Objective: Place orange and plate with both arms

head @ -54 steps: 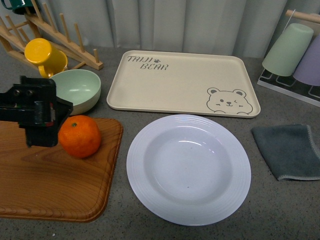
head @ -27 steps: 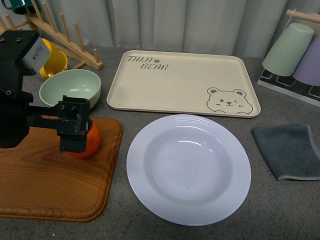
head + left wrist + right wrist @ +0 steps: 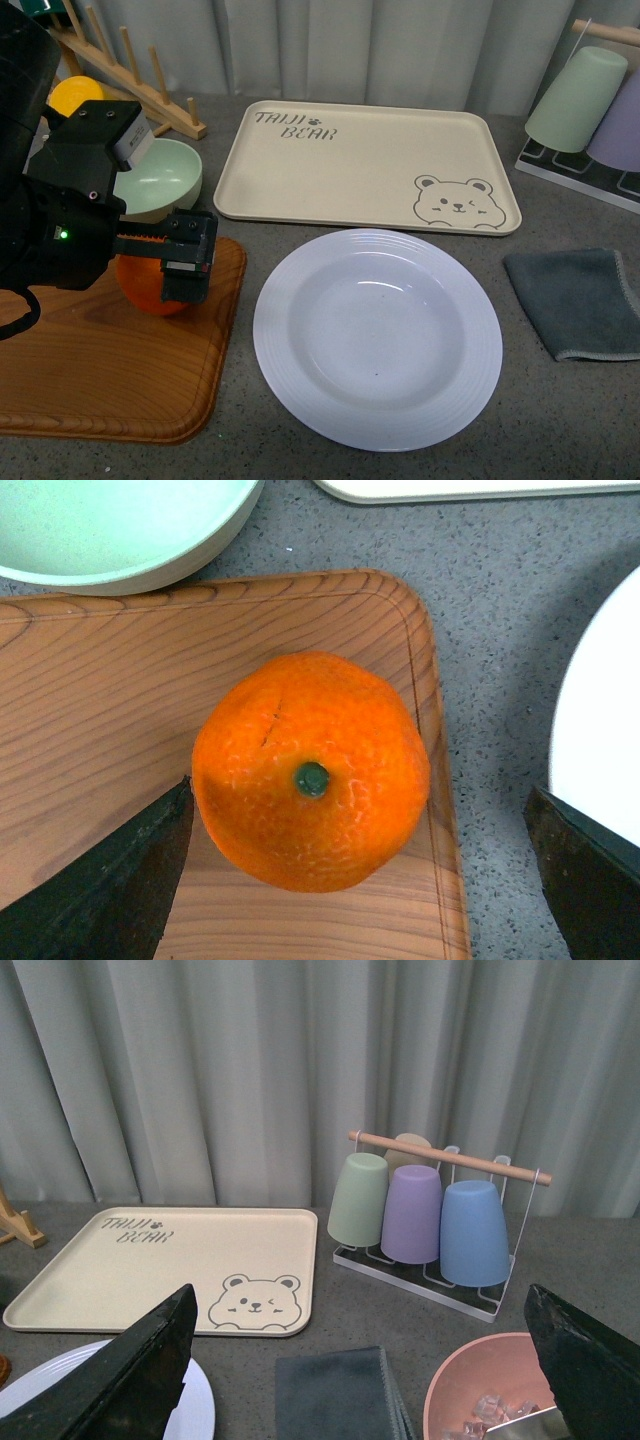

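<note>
The orange (image 3: 140, 292) sits on a wooden board (image 3: 90, 370) at the front left, mostly hidden by my left arm. In the left wrist view the orange (image 3: 310, 770) lies stem up between the two spread fingers of my open left gripper (image 3: 358, 820), and neither finger touches it. My left gripper (image 3: 155, 272) hangs over the orange. The white plate (image 3: 377, 335) lies empty on the counter right of the board, and its edge shows in the left wrist view (image 3: 610, 710). My right gripper (image 3: 360, 1360) is open and empty, out of the front view, with the plate's edge (image 3: 195, 1405) near one finger.
A pale green bowl (image 3: 160, 180) and a yellow mug (image 3: 75, 95) stand behind the board by a wooden rack (image 3: 130, 70). A beige bear tray (image 3: 365, 165) lies behind the plate. A grey cloth (image 3: 580, 300), a cup rack (image 3: 420, 1210) and a pink bowl (image 3: 480, 1385) are at the right.
My left arm has swung in from the left and moved right over the orange. The gripper now straddles the orange. The orange and plate have not moved.
</note>
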Tool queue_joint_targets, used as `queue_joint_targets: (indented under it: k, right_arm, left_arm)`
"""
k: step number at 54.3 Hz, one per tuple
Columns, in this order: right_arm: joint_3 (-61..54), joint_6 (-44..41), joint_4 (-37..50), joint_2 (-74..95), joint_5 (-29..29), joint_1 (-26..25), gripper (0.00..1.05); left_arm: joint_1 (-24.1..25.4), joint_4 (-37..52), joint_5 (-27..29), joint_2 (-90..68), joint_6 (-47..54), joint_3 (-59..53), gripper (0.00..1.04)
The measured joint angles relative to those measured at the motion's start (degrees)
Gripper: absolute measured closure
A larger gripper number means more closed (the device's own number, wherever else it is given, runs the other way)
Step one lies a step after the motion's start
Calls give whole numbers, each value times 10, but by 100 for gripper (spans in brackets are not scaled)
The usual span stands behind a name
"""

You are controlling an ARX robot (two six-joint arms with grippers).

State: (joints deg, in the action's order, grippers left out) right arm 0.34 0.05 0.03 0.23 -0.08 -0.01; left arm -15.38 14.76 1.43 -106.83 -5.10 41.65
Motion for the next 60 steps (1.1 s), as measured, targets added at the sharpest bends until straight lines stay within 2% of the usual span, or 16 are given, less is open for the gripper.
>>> queue_joint_targets:
  k: [17, 29, 35, 51, 60]
  right_arm:
    - [0, 0, 0, 0, 0, 0, 9]
    - [0, 0, 0, 0, 0, 0, 9]
    - [0, 0, 0, 0, 0, 0, 9]
    - [0, 0, 0, 0, 0, 0, 9]
    - [0, 0, 0, 0, 0, 0, 9]
  left_arm:
    - [9, -17, -5, -23, -10, 25, 7]
    - [13, -24, -3, -23, -12, 28, 38]
    - [14, -28, -3, -23, -14, 30, 45]
    - [10, -39, -12, -12, -22, 29, 50]
    - [-16, -46, -17, 26, -42, 26, 50]
